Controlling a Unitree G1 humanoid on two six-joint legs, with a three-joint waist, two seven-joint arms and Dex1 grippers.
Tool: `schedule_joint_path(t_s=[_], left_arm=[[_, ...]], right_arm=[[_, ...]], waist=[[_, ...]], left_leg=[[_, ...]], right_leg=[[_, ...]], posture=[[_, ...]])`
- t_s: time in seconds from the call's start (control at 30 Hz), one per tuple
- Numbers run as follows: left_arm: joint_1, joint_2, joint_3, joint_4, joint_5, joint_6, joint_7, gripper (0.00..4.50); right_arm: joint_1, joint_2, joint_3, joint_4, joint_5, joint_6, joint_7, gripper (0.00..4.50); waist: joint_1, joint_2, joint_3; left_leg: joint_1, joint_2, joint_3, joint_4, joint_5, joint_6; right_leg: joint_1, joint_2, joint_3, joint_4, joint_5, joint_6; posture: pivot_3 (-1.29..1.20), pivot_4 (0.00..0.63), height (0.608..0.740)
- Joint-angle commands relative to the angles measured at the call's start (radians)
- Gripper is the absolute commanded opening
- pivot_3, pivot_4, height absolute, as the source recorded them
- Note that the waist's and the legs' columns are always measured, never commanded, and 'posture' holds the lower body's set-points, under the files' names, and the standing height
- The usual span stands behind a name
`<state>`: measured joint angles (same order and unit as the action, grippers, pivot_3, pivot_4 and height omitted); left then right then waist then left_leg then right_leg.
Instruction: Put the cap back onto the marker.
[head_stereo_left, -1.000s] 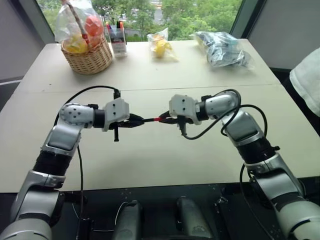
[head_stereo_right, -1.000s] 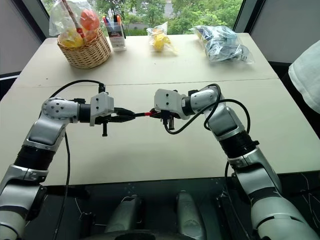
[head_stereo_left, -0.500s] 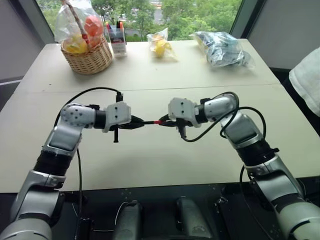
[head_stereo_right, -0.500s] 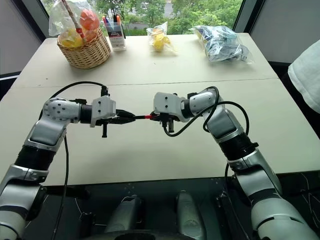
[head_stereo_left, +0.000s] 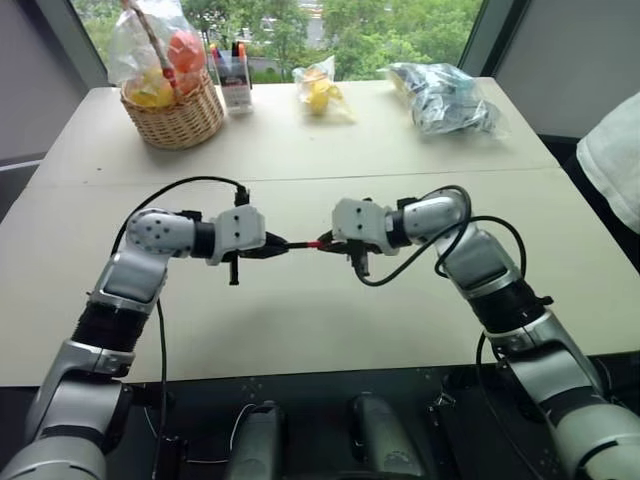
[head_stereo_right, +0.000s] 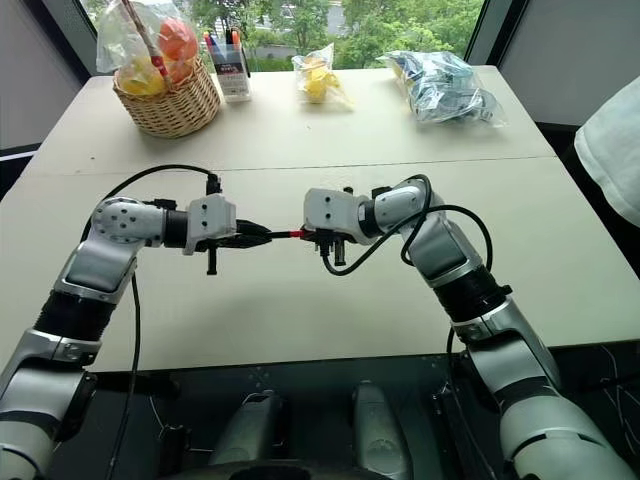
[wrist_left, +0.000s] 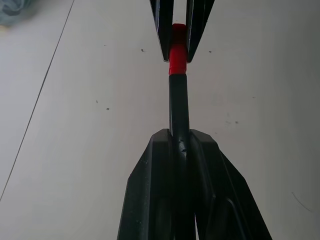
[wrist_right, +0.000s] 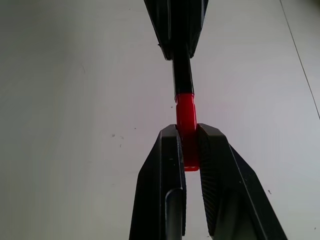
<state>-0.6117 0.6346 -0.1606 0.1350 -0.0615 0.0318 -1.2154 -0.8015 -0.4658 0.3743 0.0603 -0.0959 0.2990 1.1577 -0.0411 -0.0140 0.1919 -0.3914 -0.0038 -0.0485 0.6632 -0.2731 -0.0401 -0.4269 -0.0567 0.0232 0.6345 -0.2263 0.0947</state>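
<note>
Left eye view: we see the left gripper (head_stereo_left: 272, 244) with its fingers clamped on the slim black pen-like marker (head_stereo_left: 296, 243), held level above the pale table (head_stereo_left: 300, 320). The right gripper (head_stereo_left: 335, 240) faces it, fingers pinching the tiny red plastic cap (head_stereo_left: 318, 241). Compared with a second earlier, both hands have drawn slightly inward and the red span between them looks shorter; we judge the cap to be seating on the tip.

Right eye view: the same pair meets over the middle of the table, marker and cap in one straight line, cap touching the marker's end. A wicker basket (head_stereo_right: 168, 100) of wrapped fruit and a cup of coloured pens (head_stereo_right: 232, 68) stand side by side at the far edge, unchanged.

Left wrist view: the black barrel runs from the closed left fingers (wrist_left: 155, 200) straight into the cap, which sits between the opposing fingers.

Right wrist view: the right fingers (wrist_right: 167, 190) grip the cap's rear half; its front half sleeves the barrel. We cannot tell whether it is pressed fully home
</note>
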Motion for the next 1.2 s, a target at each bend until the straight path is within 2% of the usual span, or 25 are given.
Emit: schedule_joint_path(t_s=[0.03,0.63,0.9,1.1,1.2], left_arm=[[-0.029,-0.051,0.004,-0.07,-0.047,0.011,0.039,0.0],[-0.042,-0.068,0.021,-0.158,-0.104,0.074,-0.024,0.0],[-0.043,-0.077,0.02,-0.163,-0.09,0.08,-0.005,0.0],[0.001,-0.054,0.037,-0.157,-0.07,0.064,0.011,0.0],[0.052,-0.033,0.059,-0.182,-0.076,0.08,0.022,0.0]], right_arm=[[-0.033,0.089,0.029,-0.101,0.071,-0.044,0.013,0.05],[-0.043,0.1,-0.003,-0.095,0.107,-0.121,0.119,0.05],[-0.049,0.111,-0.005,-0.085,0.091,-0.126,0.117,0.05],[-0.029,0.071,-0.016,-0.054,0.055,-0.157,0.11,0.05],[-0.019,0.039,-0.023,-0.02,0.028,-0.189,0.101,1.28]], waist=[[0.0,0.0,0.0],[0.0,0.0,0.0],[0.0,0.0,0.0],[0.0,0.0,0.0],[-0.001,0.0,0.0]], left_leg=[[0.0,0.0,0.0,0.0,0.0,0.0],[0.0,0.0,0.0,0.0,0.0,0.0],[0.0,0.0,0.0,0.0,0.0,0.0],[0.0,0.0,0.0,0.0,0.0,0.0],[0.0,0.0,0.0,0.0,0.0,0.0]], right_leg=[[0.0,0.0,0.0,0.0,0.0,0.0],[0.0,0.0,0.0,0.0,0.0,0.0],[0.0,0.0,0.0,0.0,0.0,0.0],[0.0,0.0,0.0,0.0,0.0,0.0],[0.0,0.0,0.0,0.0,0.0,0.0]], posture=[[0.0,0.15,0.74],[0.0,0.15,0.74],[0.0,0.15,0.74],[0.0,0.15,0.74],[0.0,0.15,0.74]])
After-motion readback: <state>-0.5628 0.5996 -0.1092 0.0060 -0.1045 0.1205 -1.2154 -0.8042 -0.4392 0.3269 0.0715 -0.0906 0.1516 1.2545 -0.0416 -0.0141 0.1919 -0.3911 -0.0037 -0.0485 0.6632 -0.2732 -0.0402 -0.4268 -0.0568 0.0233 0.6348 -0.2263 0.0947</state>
